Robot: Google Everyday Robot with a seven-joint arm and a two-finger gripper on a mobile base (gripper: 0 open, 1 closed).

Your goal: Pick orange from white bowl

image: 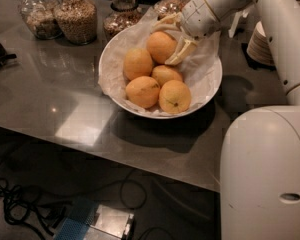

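The white bowl (210,91), lined with crinkled white paper, stands on the grey table and holds several oranges. The orange (160,46) lies at the back of the pile. My gripper (172,39) reaches into the bowl from the upper right. Its cream fingers are spread. One finger (164,23) is above the orange's top and the other lies against its right side. The orange rests on the pile with the other fruit.
Glass jars (76,15) of grains stand behind the bowl at the back left. A stack of small white saucers (262,46) is at the right. My white base (265,174) fills the lower right. Cables and a box lie on the floor.
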